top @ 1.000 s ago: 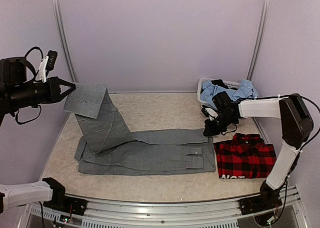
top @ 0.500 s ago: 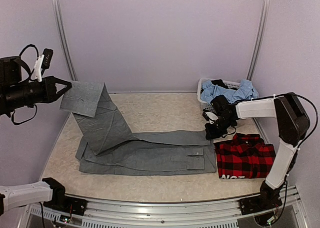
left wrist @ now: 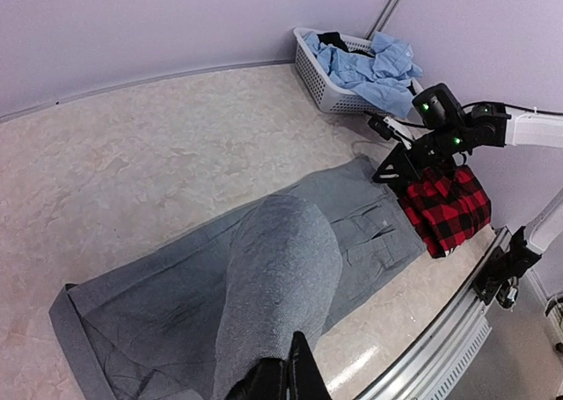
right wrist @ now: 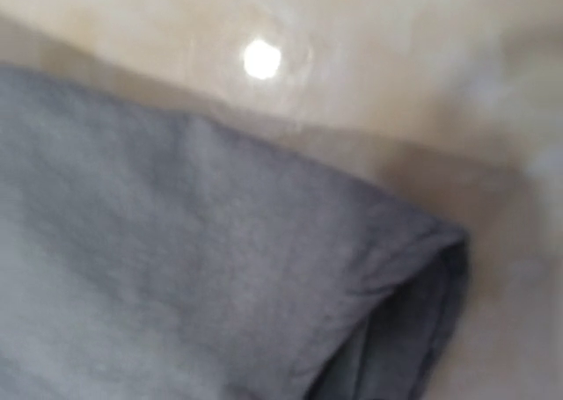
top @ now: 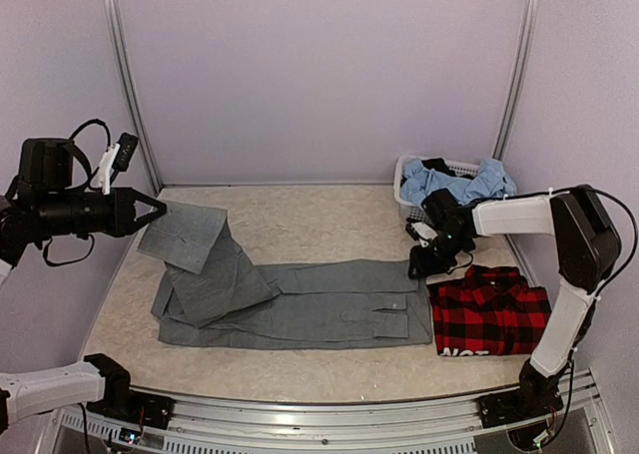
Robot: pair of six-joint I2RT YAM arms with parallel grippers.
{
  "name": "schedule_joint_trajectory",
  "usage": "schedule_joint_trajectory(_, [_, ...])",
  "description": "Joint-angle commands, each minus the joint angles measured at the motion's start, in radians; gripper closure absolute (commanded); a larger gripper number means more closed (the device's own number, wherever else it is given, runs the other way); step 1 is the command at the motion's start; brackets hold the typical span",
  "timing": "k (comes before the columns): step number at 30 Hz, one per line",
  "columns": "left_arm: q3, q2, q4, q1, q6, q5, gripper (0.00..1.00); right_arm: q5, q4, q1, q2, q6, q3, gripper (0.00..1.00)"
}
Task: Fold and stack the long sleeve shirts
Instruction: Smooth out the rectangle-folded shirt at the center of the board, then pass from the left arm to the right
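Observation:
The grey shirt [top: 300,304] lies stretched across the table, its left end folded up and over. My left gripper [top: 152,213] is shut on that lifted end and holds it high above the table's left side. In the left wrist view my closed gripper [left wrist: 290,384] pinches the grey cloth [left wrist: 281,268]. My right gripper [top: 419,267] sits down at the shirt's far right corner. The right wrist view shows blurred grey cloth [right wrist: 220,268] and the table top, with the fingers hidden. The red-and-black plaid shirt [top: 489,316] lies folded at the right, also seen in the left wrist view [left wrist: 446,205].
A white basket [top: 407,170] with blue clothing [top: 459,183] stands at the back right, just behind my right arm [top: 519,215]. Walls and metal posts close in the table on three sides. A metal rail [top: 329,414] runs along the near edge.
My left gripper has come down and a little to the right with the shirt's end, so the raised fold has sunk toward the table. The right gripper has hardly moved.

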Motion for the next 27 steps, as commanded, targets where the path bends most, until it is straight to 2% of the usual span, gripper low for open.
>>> schedule_joint_trajectory(1, [-0.043,-0.006,0.128,-0.007,-0.033,0.114,1.0,0.012,0.003,0.021,-0.106,-0.013,0.038,0.55])
schedule_joint_trajectory(3, [-0.082,-0.001,0.201,-0.016,-0.077,0.158,1.0,-0.009,0.022,0.042,-0.135,-0.014,0.036,0.49])
schedule_joint_trajectory(8, [-0.18,0.032,0.399,-0.075,-0.18,0.232,1.0,-0.099,0.079,0.069,-0.194,0.01,0.019,0.43])
schedule_joint_trajectory(13, [-0.208,0.12,0.506,-0.15,-0.227,0.211,1.0,-0.168,0.129,0.113,-0.245,-0.02,0.013,0.4])
schedule_joint_trajectory(17, [-0.247,0.227,0.631,-0.182,-0.307,0.21,1.0,-0.238,0.256,0.177,-0.321,-0.06,-0.06,0.39])
schedule_joint_trajectory(20, [-0.274,0.326,0.759,-0.2,-0.396,0.226,1.0,-0.211,0.333,0.238,-0.389,-0.086,-0.114,0.37])
schedule_joint_trajectory(27, [-0.289,0.553,0.948,-0.227,-0.527,0.273,1.0,-0.015,0.452,0.415,-0.498,-0.17,-0.223,0.33])
